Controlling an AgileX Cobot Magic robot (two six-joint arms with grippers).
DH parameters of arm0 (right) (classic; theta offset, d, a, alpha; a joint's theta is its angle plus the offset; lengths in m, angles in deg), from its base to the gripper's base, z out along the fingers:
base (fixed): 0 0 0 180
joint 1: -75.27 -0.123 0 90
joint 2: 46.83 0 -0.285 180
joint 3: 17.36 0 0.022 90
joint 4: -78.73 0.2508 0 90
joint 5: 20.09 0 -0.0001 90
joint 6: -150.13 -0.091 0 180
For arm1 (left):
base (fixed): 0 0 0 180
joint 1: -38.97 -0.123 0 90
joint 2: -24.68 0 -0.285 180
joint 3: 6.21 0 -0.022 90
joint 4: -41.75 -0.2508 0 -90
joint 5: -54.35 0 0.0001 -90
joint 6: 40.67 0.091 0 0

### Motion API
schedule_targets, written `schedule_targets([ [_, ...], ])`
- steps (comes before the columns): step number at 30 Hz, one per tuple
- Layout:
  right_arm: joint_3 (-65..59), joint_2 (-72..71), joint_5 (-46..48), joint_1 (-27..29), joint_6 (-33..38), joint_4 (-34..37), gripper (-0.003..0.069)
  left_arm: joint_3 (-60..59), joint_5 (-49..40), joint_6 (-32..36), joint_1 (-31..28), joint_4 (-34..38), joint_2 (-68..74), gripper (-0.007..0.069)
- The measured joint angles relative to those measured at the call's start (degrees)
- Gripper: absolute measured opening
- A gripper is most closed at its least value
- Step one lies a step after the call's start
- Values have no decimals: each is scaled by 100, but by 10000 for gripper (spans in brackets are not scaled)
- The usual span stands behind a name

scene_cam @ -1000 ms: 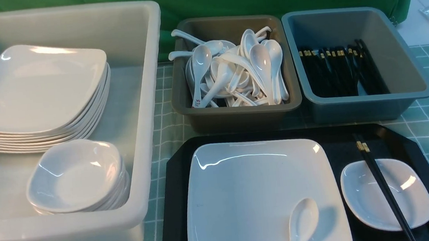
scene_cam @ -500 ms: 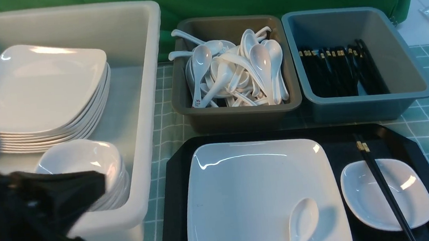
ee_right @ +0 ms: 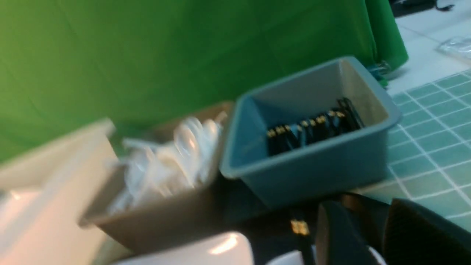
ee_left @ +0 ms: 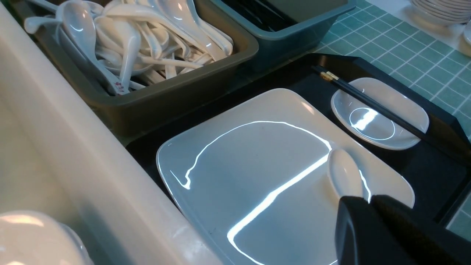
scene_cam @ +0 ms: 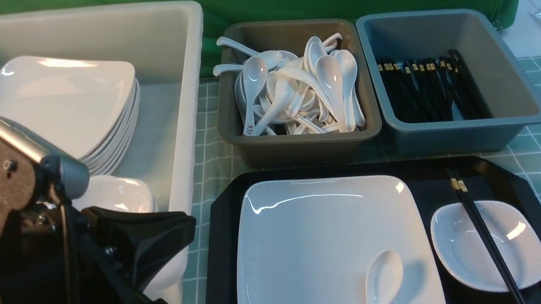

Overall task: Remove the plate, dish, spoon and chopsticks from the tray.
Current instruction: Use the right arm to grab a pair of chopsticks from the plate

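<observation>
White plate (scene_cam: 309,247) on the black tray (scene_cam: 427,181) – spoon (scene_cam: 382,280) lying on it; chopsticks (scene_cam: 482,236) across the small dish (scene_cam: 458,250).

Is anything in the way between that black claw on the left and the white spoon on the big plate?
Nothing visible. Seen from the front, the shut left gripper hangs high up on the left, well away from the spoon lying on the plate.

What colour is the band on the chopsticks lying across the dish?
Gold, against the black chopsticks; the left wrist view shows it best.
</observation>
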Motion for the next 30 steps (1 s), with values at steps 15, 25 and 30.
schedule_targets([
  [15,4020,5447,4386,-962,1990,17,225,5,-72,18,0,-31,-83,17],
  [25,5132,8438,4171,-886,2212,-178,383,5,-367,68,0,-83,-750,17],
  [30,5256,9118,3893,-798,2258,-179,398,5,-373,123,5,-105,-902,17],
])
